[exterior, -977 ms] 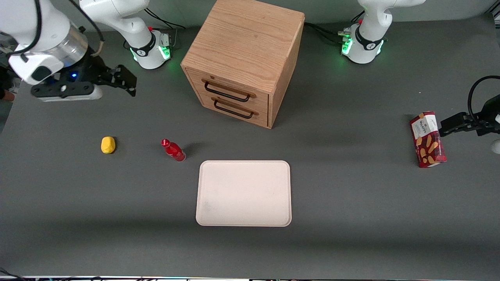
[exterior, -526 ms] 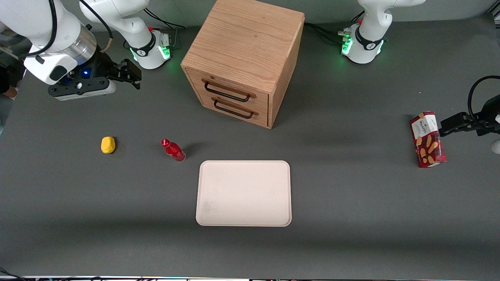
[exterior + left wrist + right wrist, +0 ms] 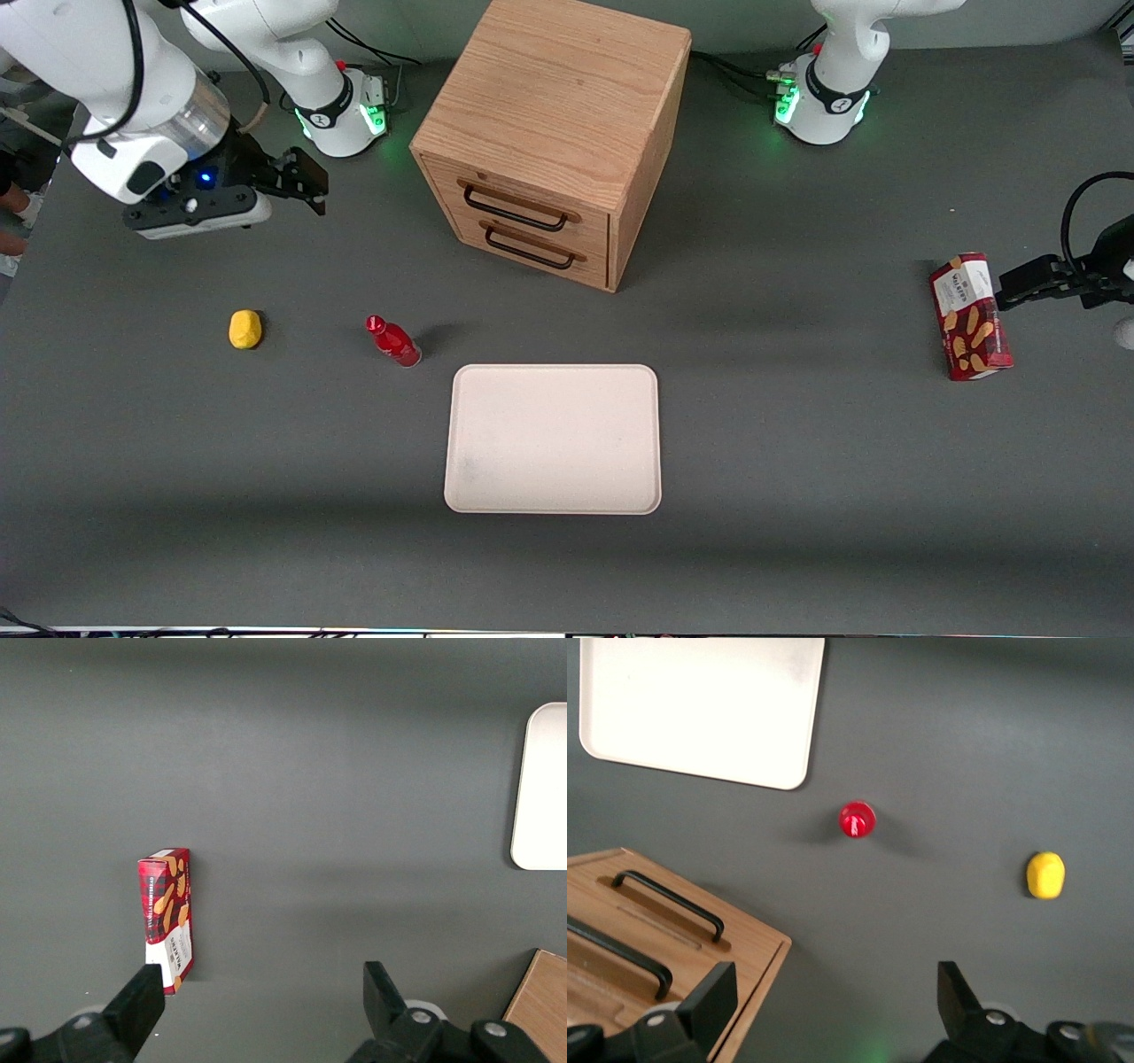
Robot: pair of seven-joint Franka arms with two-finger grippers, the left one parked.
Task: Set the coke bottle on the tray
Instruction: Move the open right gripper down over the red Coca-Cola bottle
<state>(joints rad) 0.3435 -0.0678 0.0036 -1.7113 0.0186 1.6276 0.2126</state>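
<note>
The coke bottle point(image 3: 392, 340), small, glossy red with a red cap, stands upright on the grey table just off a corner of the tray point(image 3: 553, 439), toward the working arm's end. The tray is a flat cream-pink rectangle lying empty in front of the wooden cabinet. My right gripper point(image 3: 301, 182) hangs high above the table, farther from the front camera than the bottle, open and empty. The right wrist view shows the bottle point(image 3: 857, 819) from above, the tray's corner point(image 3: 700, 704) and my open gripper point(image 3: 837, 1010).
A wooden cabinet point(image 3: 554, 133) with two black-handled drawers stands farther from the front camera than the tray. A yellow lemon-like object point(image 3: 245, 329) lies beside the bottle toward the working arm's end. A red biscuit box point(image 3: 970, 316) lies at the parked arm's end.
My right gripper has moved toward the cabinet and the table's middle, coming closer to the bottle. The bottle, tray and other things have not moved.
</note>
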